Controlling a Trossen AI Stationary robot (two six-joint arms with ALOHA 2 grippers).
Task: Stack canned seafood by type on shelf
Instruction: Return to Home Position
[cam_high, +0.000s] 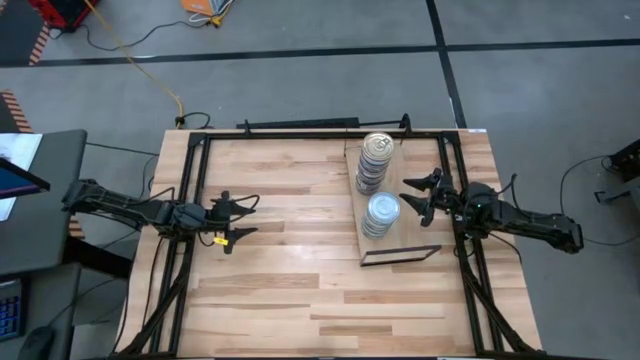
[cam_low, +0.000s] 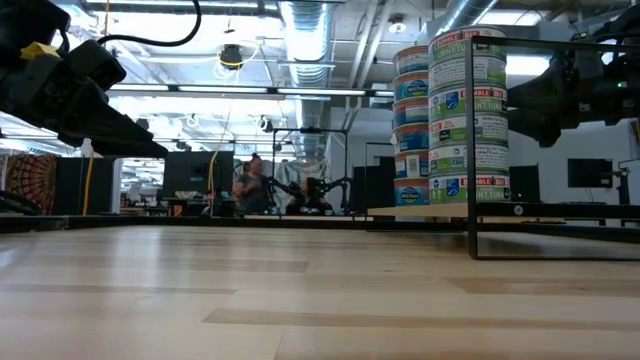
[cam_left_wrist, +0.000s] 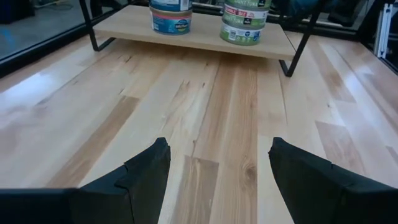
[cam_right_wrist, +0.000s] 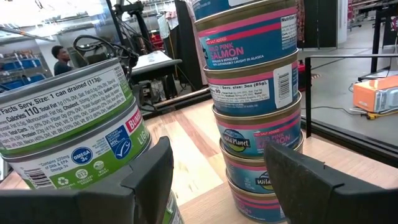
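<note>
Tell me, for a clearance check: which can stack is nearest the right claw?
The green-label tuna stack with silvery tops; it stands just beside the right claw, while the gold-topped salmon stack is farther off.

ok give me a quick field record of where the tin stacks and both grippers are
salmon stack: gold tops, on the shelf, end away from the dark strip
tuna stack: green labels, silvery tops, same shelf, beside the salmon, nearer the strip
left gripper: open, empty, over the table
right gripper: open, empty, next to the stacks
</note>
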